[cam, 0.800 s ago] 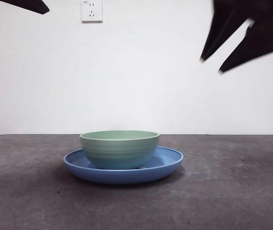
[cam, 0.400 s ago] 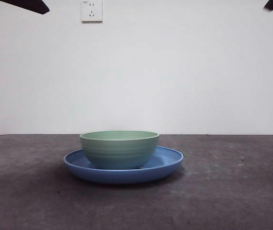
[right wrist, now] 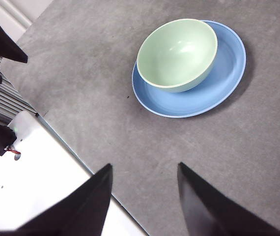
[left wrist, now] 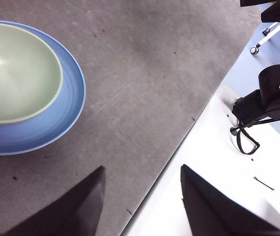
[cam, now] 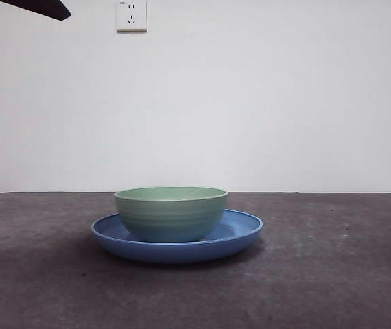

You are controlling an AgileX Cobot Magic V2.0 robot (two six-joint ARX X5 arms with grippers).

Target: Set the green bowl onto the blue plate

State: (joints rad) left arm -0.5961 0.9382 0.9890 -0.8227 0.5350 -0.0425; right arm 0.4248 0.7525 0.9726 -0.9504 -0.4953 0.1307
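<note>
**Now: bowl seated on plate, both claws clear**

Upright, mouth facing up, the pale mint-green ridged round bowl [cam: 171, 213] sits on the wide glossy blue round plate [cam: 240, 229], somewhat left of the plate's centre, on the dark grey table [cam: 333, 274]. Being round, it shows no long axis. The right gripper [right wrist: 145, 196] hangs well apart from it, jaws spread and empty. The left gripper [left wrist: 142, 196] is also well apart, over the table's edge, jaws parted, holding nothing.
</note>
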